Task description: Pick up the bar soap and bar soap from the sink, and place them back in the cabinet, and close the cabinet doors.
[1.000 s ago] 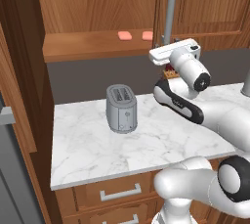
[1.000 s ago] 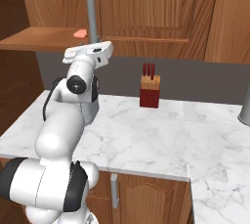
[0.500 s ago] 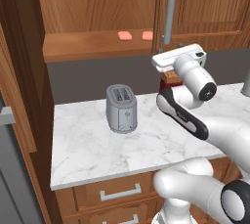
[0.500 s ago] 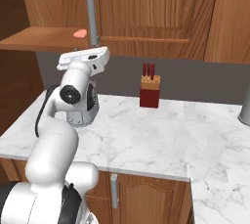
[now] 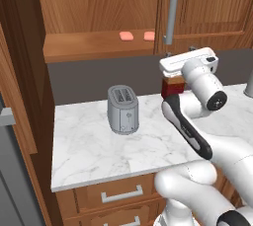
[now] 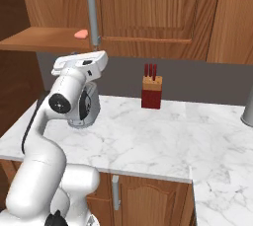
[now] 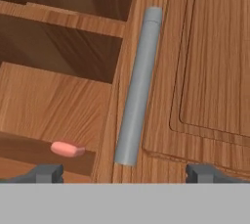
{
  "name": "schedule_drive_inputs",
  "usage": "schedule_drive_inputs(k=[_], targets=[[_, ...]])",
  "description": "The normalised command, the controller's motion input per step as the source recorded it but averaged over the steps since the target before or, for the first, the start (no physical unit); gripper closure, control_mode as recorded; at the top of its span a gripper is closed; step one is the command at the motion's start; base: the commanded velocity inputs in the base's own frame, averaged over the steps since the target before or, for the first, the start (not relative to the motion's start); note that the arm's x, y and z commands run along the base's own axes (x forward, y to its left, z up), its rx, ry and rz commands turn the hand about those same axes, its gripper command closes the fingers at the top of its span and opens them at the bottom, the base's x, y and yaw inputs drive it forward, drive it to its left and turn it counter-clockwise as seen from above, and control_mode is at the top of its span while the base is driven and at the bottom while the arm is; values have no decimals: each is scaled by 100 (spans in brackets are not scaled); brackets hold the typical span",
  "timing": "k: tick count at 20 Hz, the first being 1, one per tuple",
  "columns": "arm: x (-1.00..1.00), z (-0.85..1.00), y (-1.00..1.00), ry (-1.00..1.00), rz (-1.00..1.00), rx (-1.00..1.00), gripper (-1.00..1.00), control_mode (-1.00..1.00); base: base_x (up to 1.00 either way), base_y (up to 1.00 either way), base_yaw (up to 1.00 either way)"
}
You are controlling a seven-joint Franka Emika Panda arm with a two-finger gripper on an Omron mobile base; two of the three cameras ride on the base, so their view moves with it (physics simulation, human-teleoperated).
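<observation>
Both soaps (image 5: 127, 35) (image 5: 149, 35) on cabinet shelf (image 5: 84, 47). My fingers (image 7: 46, 172) spread wide, empty, just below door handle (image 7: 139, 86); handle runs vertical, between them, straight ahead. I judge door-closing next.

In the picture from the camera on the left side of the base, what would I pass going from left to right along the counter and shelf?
Silver two-slot toaster → first salmon-pink bar soap on the wooden cabinet shelf → second salmon-pink bar soap → long grey bar handle of the cabinet door → dark red knife block behind the white arm.
</observation>
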Motion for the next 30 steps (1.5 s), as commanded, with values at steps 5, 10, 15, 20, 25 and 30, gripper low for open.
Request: schedule_drive_inputs(k=[5, 10, 15, 20, 25, 30], targets=[[-37, 16, 0, 0, -8, 0, -100, -100, 0, 0, 0], [-36, 14, 0, 0, -6, 0, -100, -100, 0, 0, 0], [-35, 10, 0, 0, -2, 0, -100, -100, 0, 0, 0], [-34, 8, 0, 0, 0, 0, -100, -100, 0, 0, 0], [-37, 5, -3, 0, 0, 0, -100, -100, 0, 0, 0], [-27, 4, 0, 0, 0, 0, -100, -100, 0, 0, 0]])
